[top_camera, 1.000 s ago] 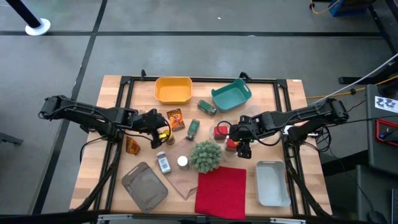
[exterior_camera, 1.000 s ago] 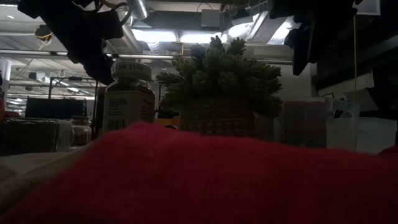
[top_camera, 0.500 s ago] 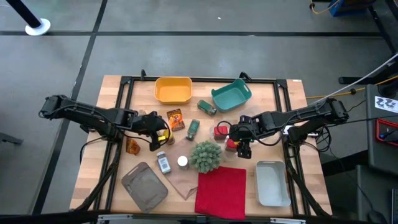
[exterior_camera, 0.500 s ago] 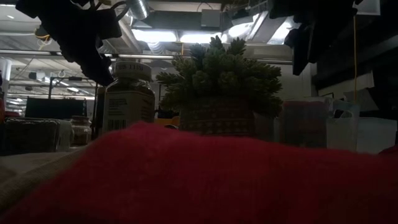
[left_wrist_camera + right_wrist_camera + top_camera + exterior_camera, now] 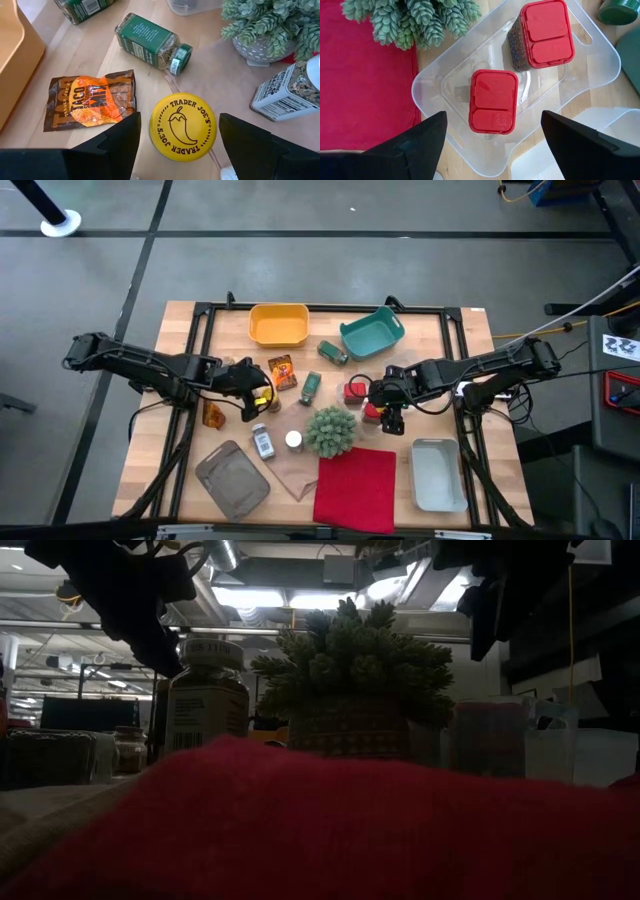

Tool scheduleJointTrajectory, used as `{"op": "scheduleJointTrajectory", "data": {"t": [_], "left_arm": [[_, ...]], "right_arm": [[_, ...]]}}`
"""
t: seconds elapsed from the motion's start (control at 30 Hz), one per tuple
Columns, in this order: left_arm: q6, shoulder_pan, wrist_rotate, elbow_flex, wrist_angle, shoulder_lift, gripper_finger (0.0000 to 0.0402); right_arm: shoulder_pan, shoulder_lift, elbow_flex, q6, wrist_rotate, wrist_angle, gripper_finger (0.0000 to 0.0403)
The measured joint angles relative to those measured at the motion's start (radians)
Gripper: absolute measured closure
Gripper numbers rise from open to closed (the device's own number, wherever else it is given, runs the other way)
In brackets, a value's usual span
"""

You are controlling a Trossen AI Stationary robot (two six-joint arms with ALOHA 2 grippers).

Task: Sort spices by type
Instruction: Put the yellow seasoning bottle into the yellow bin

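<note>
Red-lidded tins point(image 5: 494, 101), two, already grouped in clear tray point(image 5: 600, 60) beside the plant, below spread right gripper point(image 5: 385, 402). Yellow jar point(image 5: 182, 127) mid-table between parted fingers of left gripper point(image 5: 258, 394), ungrasped. Green jars point(image 5: 152, 41), foil packet point(image 5: 90, 99) unsorted.

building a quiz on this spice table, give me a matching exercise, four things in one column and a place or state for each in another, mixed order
Things
1. yellow jar
2. green jar
3. red-lidded tins
4. taco mix packet

Places or states
A. standing in a clear tray
B. lying on its side, cap toward the plant
C. between the open fingers of the left hand
D. flat on the wood beside the orange bin

Pairs: 1-C, 2-B, 3-A, 4-D
</note>
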Motion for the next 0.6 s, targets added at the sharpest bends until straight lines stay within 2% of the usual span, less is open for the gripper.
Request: {"op": "scheduleJointTrajectory", "data": {"t": [0.6], "left_arm": [[-0.001, 0.0, 0.0, -0.045, 0.038, 0.005, 0.0149]], "right_arm": [[0.0, 0.0, 0.0, 0.0, 0.0, 0.0, 0.0079]]}}
